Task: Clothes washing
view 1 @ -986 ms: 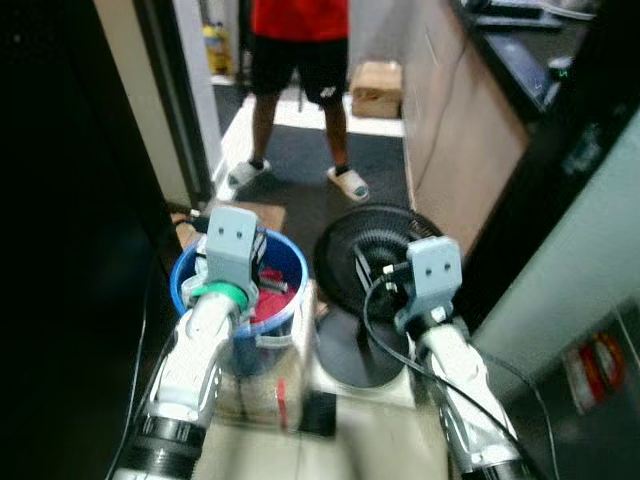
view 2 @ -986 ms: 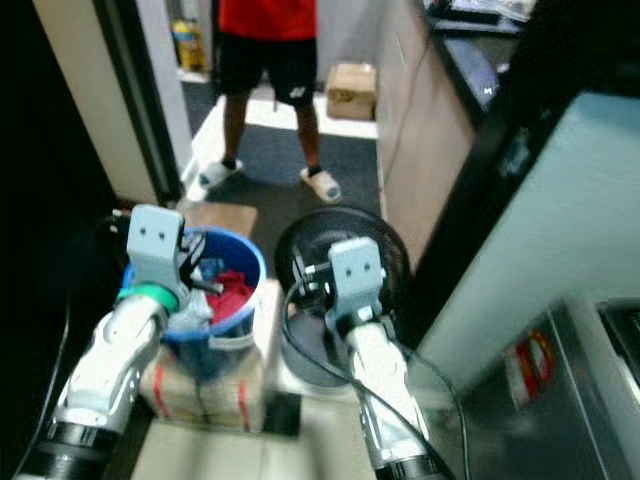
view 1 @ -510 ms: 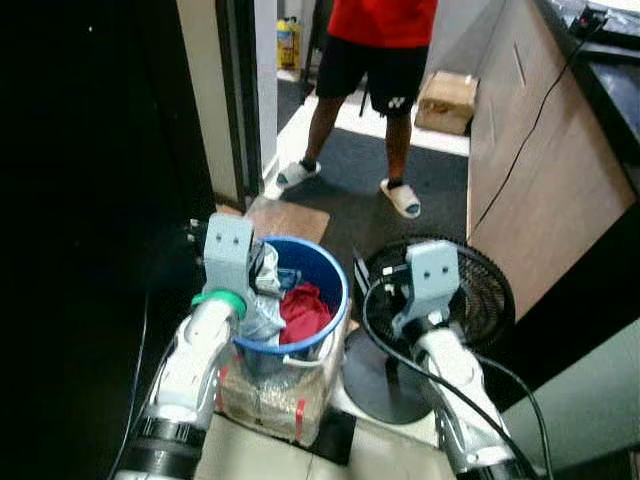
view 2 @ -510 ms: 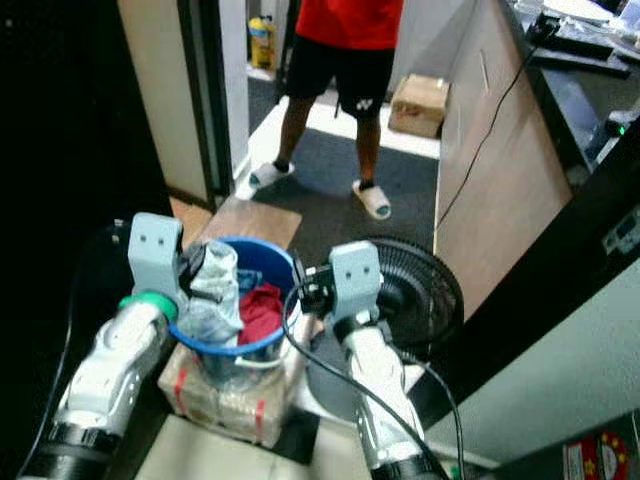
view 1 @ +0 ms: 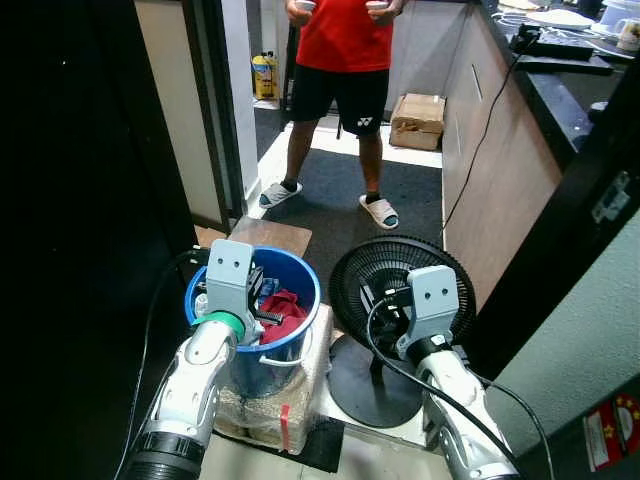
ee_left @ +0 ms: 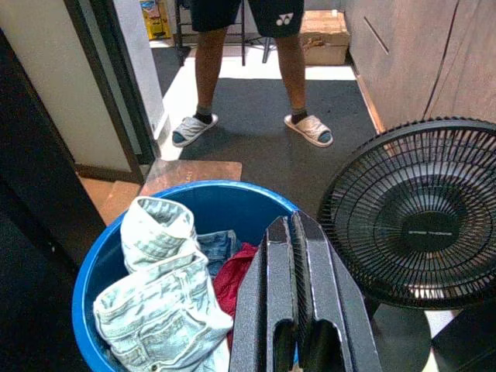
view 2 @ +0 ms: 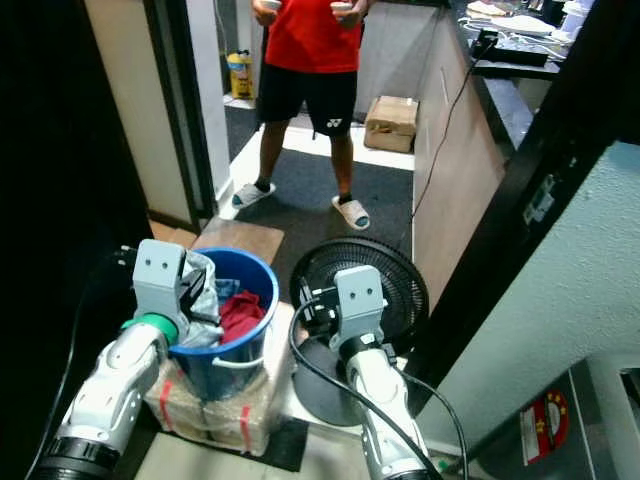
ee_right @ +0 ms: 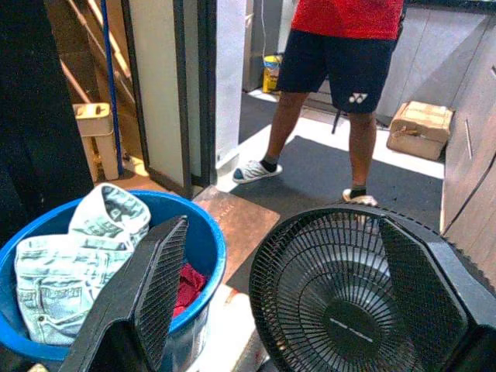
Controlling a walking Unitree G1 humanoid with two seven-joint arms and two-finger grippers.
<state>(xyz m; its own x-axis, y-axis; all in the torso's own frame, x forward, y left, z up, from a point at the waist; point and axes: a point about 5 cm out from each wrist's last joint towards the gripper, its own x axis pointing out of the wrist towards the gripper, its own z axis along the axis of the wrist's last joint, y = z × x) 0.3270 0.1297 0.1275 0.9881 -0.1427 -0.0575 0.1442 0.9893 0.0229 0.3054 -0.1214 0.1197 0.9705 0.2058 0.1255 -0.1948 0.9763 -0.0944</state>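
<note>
A blue bucket [view 1: 303,278] stands on a wrapped package [view 1: 292,388] just in front of me. It holds pale jeans [ee_left: 153,288] draped at its rim, a red garment [view 1: 287,306] and some darker denim. My left gripper [ee_left: 293,226] hovers over the bucket's near side. Its black fingers are shut together with nothing between them, and they lie beside the jeans. My right gripper [ee_right: 283,223] is open, with its fingers [ee_right: 160,279] spread wide. It is held in front of the black floor fan [view 1: 388,285], to the right of the bucket.
A person in a red shirt [view 1: 345,60] stands ahead on a dark mat, holding controllers. Nearby are a cardboard box [view 1: 417,120], a wooden board [view 1: 272,235] behind the bucket, a wooden counter [view 1: 500,170] on the right and a dark door frame [view 1: 205,120] on the left.
The whole picture has shifted and sharpened as the camera moved. Both arms keep about the same pose over the bucket and before the fan.
</note>
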